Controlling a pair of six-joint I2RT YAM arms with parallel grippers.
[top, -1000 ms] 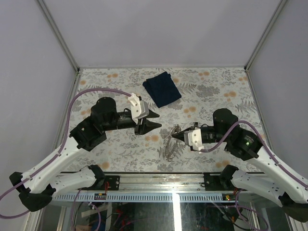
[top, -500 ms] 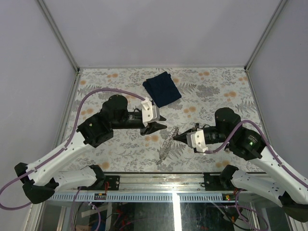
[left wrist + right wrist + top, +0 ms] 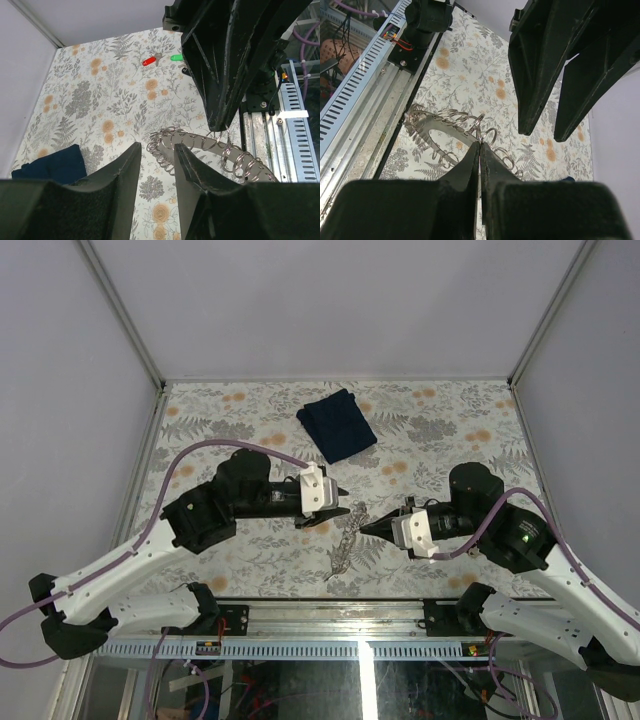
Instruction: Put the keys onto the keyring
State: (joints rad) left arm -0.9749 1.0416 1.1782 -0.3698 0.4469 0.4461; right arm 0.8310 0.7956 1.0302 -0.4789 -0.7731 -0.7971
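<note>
From above, your left gripper (image 3: 335,502) and right gripper (image 3: 366,527) are nose to nose near the front edge of the table (image 3: 450,430). The keyring (image 3: 340,550) trails from the right tips towards 7 o'clock, its low end hanging above the floral top. The dark blue cloth (image 3: 337,424) sits at 12 o'clock from that meeting point, well apart.

Over to your left wrist. The left fingers (image 3: 125,172) are spread, with a clear gap and nothing between them. The keyring runs just beyond their tips and off towards 4 o'clock. The right gripper drops in from 1 o'clock with its tip on one loop. Up at 12 o'clock are the keys: a red key (image 3: 148,61) and a green key (image 3: 176,57) flat on the table, the green one just beside the right gripper. The cloth is at 8 o'clock.

Now your right wrist. The right fingers (image 3: 470,170) are pressed together, nipping a single loop of the keyring at their tips. The rest of the coil fans out towards 9 and 4 o'clock. The left gripper hangs at 1 o'clock, spread. A metal rail (image 3: 365,90) runs along at 9 o'clock.
</note>
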